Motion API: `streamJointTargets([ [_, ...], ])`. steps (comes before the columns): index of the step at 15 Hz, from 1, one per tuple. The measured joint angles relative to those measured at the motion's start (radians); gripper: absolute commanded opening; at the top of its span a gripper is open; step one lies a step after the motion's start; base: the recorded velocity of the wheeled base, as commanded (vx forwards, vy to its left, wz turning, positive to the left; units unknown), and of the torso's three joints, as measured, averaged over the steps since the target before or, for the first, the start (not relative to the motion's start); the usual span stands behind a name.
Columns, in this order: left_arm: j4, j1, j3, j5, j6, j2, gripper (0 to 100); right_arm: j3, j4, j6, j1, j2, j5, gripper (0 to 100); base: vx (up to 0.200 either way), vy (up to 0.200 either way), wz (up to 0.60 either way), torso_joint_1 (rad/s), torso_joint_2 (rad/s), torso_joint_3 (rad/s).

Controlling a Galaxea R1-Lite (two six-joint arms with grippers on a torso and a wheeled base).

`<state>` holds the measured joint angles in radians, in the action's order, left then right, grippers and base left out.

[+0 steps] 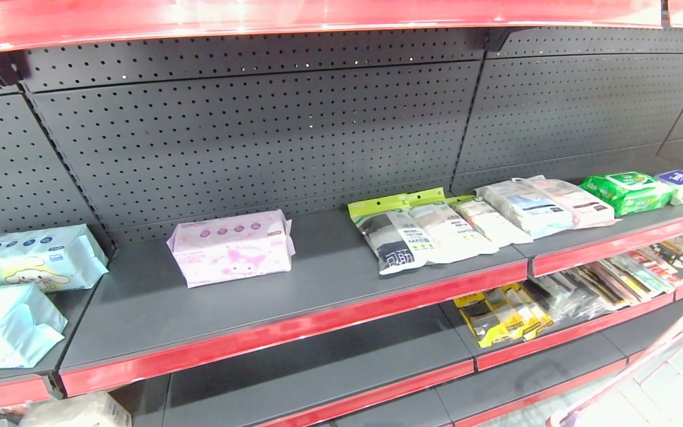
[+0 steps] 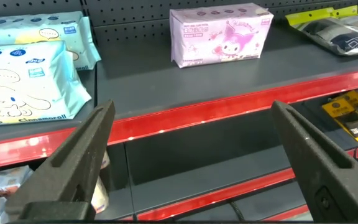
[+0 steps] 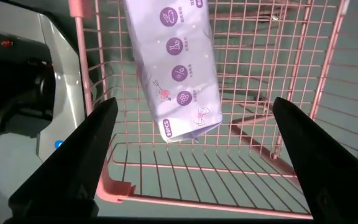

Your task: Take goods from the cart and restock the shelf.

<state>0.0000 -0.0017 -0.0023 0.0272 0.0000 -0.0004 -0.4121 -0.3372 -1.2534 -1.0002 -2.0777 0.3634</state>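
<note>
- Flanking the pink pack [image 1: 232, 246] at mid-shelf [image 1: 329, 267]: blue packs [image 1: 27, 258] toward the left end, green-topped bags [image 1: 418, 231] to the right.
- Lavender pack [image 3: 176, 68] lies inside the pink wire cart [image 3: 166, 198], long axis skewed across the grid wires.
- Right gripper [image 3: 191, 158] hangs above the cart, jaws spread.
- Left gripper [image 2: 191, 162] faces the shelf's front edge, jaws spread.

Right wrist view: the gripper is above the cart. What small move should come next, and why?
Probably lower the right gripper straight toward the purple pack. Its fingers stand open, and the pack sits tilted in the pink cart, roughly between them and not yet touched. The shelf has bare space beside the pink pack for it.
</note>
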Motion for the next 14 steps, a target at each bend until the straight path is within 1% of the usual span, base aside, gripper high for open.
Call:
streamJointTargets([
  [8,0.000,0.000,0.000,0.000,0.000,0.000,100,0.011,0.000,-0.031,0.000,-0.002,0.000,100,0.000,0.000,0.00,-0.097,0.21,0.108],
  [14,0.000,0.000,0.000,0.000,0.000,0.000,100,0.014,0.000,-0.041,0.000,0.003,0.000,100,0.000,0.000,0.00,-0.149,0.32,0.173],
])
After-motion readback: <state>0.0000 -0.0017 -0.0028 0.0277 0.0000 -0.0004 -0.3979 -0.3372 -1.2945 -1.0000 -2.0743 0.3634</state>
